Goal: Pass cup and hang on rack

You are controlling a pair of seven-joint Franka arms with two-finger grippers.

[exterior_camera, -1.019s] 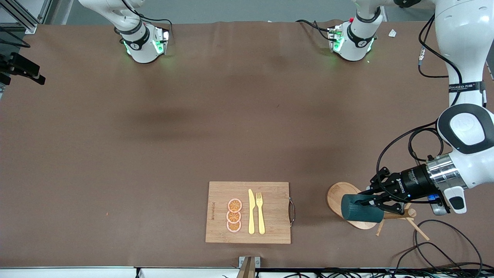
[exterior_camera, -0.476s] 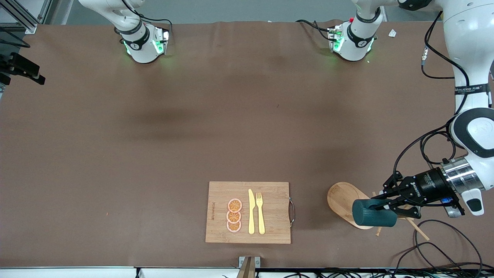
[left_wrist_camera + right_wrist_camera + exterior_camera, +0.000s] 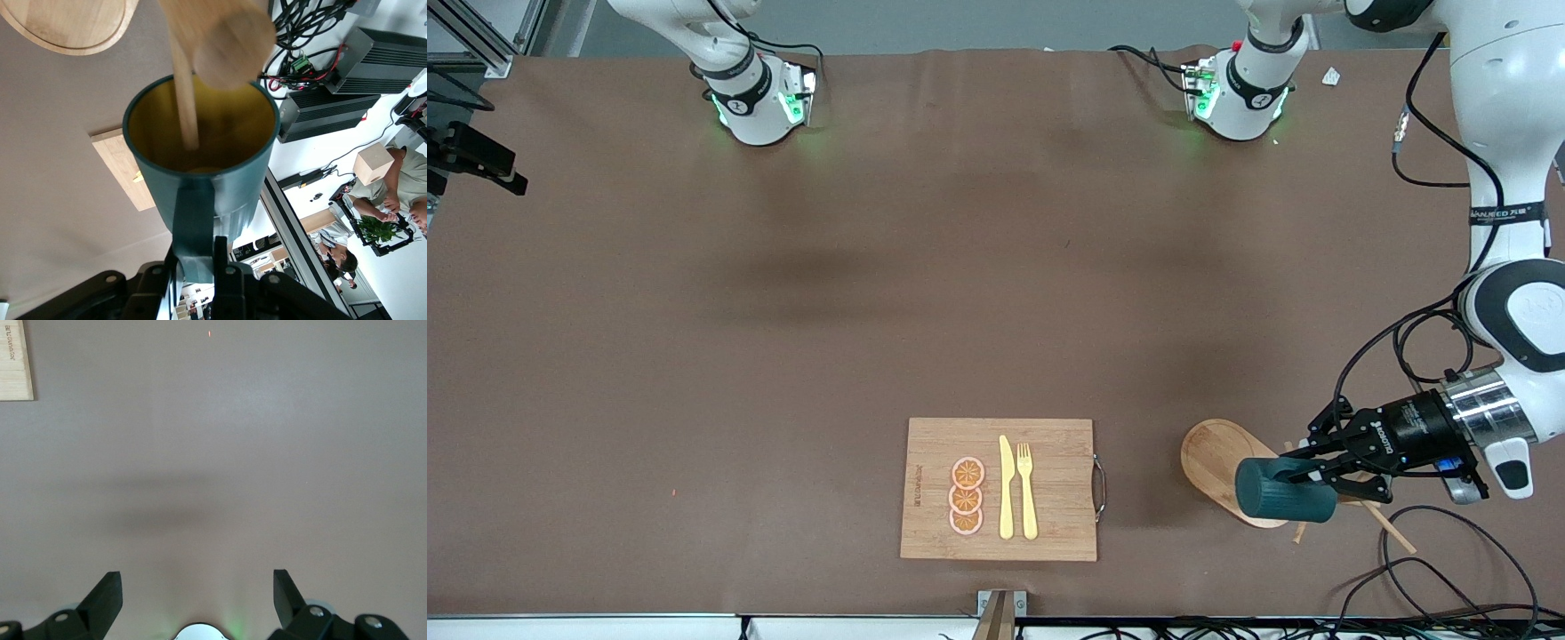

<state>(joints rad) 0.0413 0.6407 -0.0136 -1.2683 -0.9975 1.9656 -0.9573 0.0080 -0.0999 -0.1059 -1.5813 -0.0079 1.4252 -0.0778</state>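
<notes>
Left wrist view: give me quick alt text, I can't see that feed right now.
The left gripper is shut on the handle of the teal cup, whose yellowish mouth faces the rack. The rack's round post end sits at the cup's rim, and one thin peg crosses the opening.

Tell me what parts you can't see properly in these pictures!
- Front view: the cup and left gripper cover the rack post.
- Left wrist view: the rack's peg is blurred; whether the handle has hooked on is unclear.
- Right wrist view: the right gripper sees only bare table and a corner of the cutting board.
</notes>
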